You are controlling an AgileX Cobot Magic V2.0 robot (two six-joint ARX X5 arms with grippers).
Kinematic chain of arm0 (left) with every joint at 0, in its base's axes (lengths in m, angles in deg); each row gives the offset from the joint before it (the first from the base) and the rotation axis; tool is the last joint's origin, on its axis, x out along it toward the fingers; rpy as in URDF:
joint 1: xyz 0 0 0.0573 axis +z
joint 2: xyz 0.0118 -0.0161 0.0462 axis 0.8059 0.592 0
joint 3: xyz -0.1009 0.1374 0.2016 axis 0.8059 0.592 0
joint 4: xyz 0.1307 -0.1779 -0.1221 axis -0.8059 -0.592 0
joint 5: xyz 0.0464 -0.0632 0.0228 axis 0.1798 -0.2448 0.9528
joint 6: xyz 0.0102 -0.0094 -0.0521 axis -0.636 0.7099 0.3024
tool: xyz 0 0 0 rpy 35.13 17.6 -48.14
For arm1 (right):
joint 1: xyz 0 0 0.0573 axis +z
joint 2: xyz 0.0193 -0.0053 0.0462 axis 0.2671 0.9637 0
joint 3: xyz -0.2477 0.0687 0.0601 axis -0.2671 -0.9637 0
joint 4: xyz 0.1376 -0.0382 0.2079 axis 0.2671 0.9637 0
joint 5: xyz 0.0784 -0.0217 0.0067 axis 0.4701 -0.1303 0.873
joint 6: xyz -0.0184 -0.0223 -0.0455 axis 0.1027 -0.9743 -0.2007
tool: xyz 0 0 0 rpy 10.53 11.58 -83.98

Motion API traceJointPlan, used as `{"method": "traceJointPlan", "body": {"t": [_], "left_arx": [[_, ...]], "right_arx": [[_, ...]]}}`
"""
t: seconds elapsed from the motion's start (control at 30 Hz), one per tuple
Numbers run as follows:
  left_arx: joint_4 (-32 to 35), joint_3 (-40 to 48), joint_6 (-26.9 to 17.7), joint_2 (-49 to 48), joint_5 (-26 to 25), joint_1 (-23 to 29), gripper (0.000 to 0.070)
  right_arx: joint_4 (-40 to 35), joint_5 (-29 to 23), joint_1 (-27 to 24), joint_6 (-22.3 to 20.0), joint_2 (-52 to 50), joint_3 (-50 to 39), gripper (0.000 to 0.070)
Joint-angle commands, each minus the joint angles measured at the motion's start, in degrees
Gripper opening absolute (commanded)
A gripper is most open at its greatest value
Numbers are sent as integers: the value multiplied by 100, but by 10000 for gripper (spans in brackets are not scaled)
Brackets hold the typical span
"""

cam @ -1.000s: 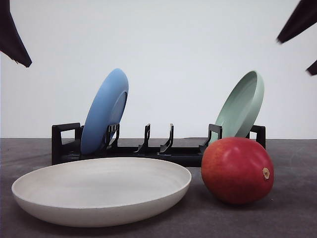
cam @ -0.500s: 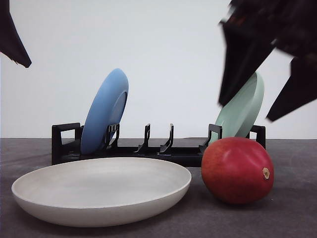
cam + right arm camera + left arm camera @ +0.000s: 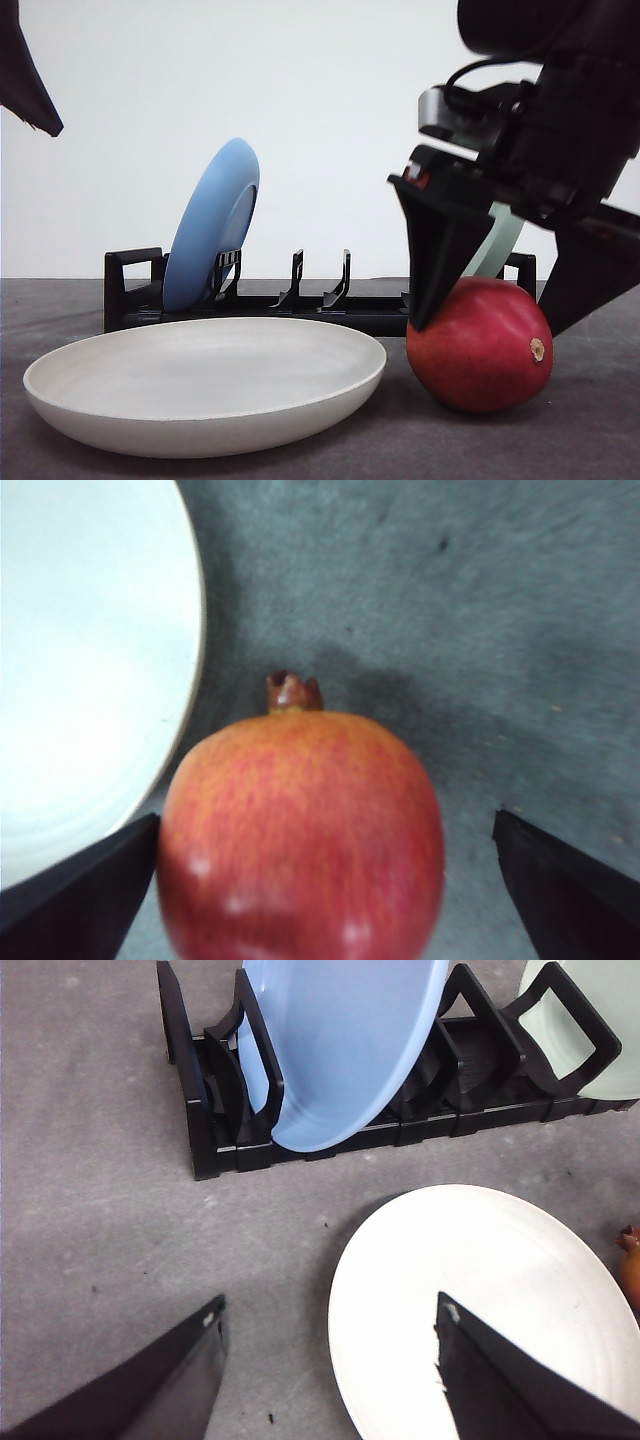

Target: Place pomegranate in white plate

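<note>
Desk (image 3: 600,440) is lying grey and matte under everything, carrying a black rack (image 3: 130,290) at the back where a blue plate (image 3: 212,225) is leaning on edge and a pale green plate (image 3: 590,1020) is standing partly behind my right arm. White plate (image 3: 200,400) is sitting flat in front of the rack, broad and shallow with a raised rim, its bowl bare. Just beside its rim, and seemingly not touching it, the pomegranate (image 3: 480,345) is resting on the desk, clearly narrower than the plate. I am holding my right hand (image 3: 495,320) spread wide over the fruit, one finger coming down at the plate side and the other at the far side, neither pressing on the skin as far as I can tell; in the right wrist view the pomegranate (image 3: 300,830) is sitting centred between the two dark fingertips. I am judging it to be fairly heavy for its size, hard and rigid under a glossy, smooth rind that is likely to be slippery, and being round it may roll if nudged off centre. I am thinking the best hold is across its widest middle, fingers low enough to cradle it, keeping clear of the small crown (image 3: 293,692) that is pointing away from my wrist. My left hand (image 3: 330,1370) is hanging unclenched above the desk near the plate's edge, gripping nothing.
</note>
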Motion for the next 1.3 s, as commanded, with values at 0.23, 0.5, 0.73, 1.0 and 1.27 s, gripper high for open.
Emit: {"method": "traceJointPlan", "body": {"t": [0.23,0.5,0.73,1.0,1.27], "left_arx": [[39,-68,-19,42,17,-15,389],[39,-68,-17,42,20,-15,389],[39,-68,-17,42,19,-15,389],[39,-68,-15,42,17,-15,389],[42,-68,-15,42,17,-15,389]], "right_arx": [[-17,175,68,-7,203,98,531],[1013,236,15,-412,203,812,519],[1176,259,387,-894,292,1599,519],[-11,450,1039,-951,759,1731,519],[-829,435,1402,-952,1440,1731,520]]}}
